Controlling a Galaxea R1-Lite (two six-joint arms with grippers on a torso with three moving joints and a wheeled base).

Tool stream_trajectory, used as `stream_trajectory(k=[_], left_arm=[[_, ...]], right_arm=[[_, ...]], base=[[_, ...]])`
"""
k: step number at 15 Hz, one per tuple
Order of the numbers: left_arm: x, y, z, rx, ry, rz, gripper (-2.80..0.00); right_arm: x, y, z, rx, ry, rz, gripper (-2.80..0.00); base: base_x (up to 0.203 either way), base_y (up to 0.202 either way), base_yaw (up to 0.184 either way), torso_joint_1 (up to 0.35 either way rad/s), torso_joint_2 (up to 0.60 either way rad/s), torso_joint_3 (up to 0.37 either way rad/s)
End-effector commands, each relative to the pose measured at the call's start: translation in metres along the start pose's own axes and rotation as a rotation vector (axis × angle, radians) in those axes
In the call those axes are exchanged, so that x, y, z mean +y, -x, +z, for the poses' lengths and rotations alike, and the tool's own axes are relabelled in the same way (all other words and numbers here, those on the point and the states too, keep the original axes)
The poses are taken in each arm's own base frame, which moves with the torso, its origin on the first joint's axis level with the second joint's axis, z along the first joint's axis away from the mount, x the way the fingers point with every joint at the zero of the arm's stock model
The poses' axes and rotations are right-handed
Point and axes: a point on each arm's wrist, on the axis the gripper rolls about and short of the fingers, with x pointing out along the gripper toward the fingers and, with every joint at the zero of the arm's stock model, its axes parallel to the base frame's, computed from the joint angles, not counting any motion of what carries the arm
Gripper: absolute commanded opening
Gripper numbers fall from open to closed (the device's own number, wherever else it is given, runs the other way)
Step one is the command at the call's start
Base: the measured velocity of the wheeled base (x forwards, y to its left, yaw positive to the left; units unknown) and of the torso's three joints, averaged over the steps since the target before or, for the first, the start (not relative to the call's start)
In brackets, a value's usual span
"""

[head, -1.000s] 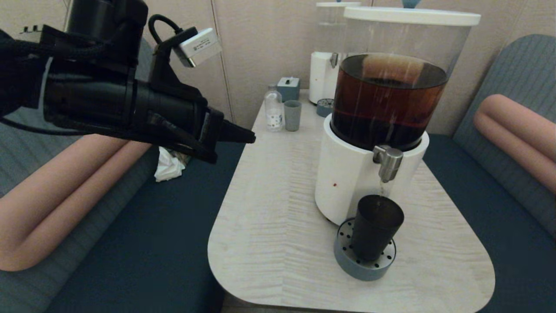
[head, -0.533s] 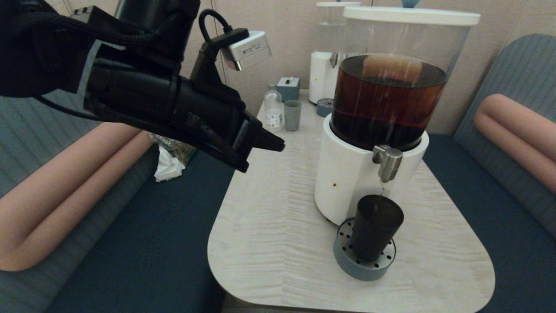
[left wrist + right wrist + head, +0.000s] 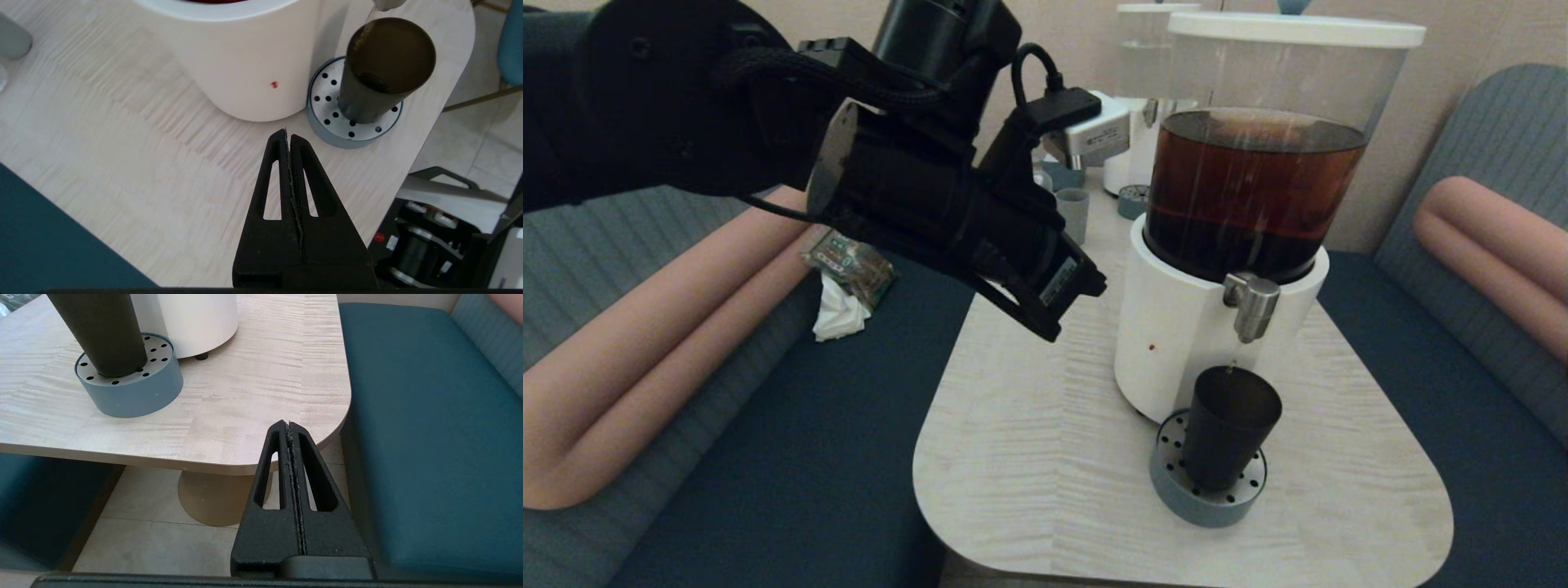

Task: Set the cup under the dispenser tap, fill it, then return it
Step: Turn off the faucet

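The dark cup [image 3: 1229, 437] stands upright on the round grey drip tray [image 3: 1176, 500], directly under the steel dispenser tap [image 3: 1252, 304] of the white-based dispenser [image 3: 1176, 335] holding brown liquid. Only a thin stream falls from the spout into the cup. My left gripper [image 3: 287, 132] is shut and empty. It hovers above the table to the left of the dispenser, pointing down toward the tray [image 3: 322, 98] and cup [image 3: 384, 69]. My right gripper [image 3: 289, 425] is shut and empty. It sits low off the table's near right corner, apart from the cup [image 3: 98, 330].
A small grey-blue tumbler [image 3: 1075, 214], a second dispenser [image 3: 1131, 139] and its small tray [image 3: 1131, 201] stand at the table's far end. White tissue [image 3: 837, 314] and a packet [image 3: 849, 261] lie on the left bench. Teal benches flank the table [image 3: 1029, 457].
My left arm has swung right toward the dispenser and tipped its gripper downward. The stream from the tap still runs. The cup has not moved.
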Motion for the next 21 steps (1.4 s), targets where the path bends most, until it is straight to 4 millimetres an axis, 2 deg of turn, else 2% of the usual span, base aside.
stream_trajectory(k=[1,5,11,16,19,21], left_arm=[[-0.010,-0.015,0.004,0.012,-0.021,-0.019,-2.80],[-0.028,-0.027,0.011,-0.010,-0.048,-0.043,-2.80],[-0.034,-0.015,0.019,-0.047,-0.028,-0.031,-2.80],[-0.037,-0.015,0.021,-0.046,0.005,-0.013,-2.80],[-0.037,-0.021,0.024,-0.063,-0.002,0.036,-2.80],[-0.038,-0.034,0.023,-0.061,-0.006,0.055,-2.80]], right_arm=[[0.000,0.000,0.000,0.001,0.000,0.000,-2.80],[0.000,0.000,0.000,0.001,0.000,0.000,-2.80],[0.000,0.000,0.000,0.000,0.000,0.000,-2.80],[0.000,0.000,0.000,0.001,0.000,0.000,-2.80],[0.000,0.000,0.000,0.001,0.000,0.000,-2.80],[0.000,0.000,0.000,-0.001,0.000,0.001,-2.80]], base=[[0.000,0.000,0.000,0.000,0.00,0.000],[0.000,0.000,0.000,0.000,0.00,0.000],[0.000,0.000,0.000,0.000,0.00,0.000],[0.000,0.000,0.000,0.000,0.00,0.000],[0.000,0.000,0.000,0.000,0.00,0.000],[0.000,0.000,0.000,0.000,0.00,0.000]])
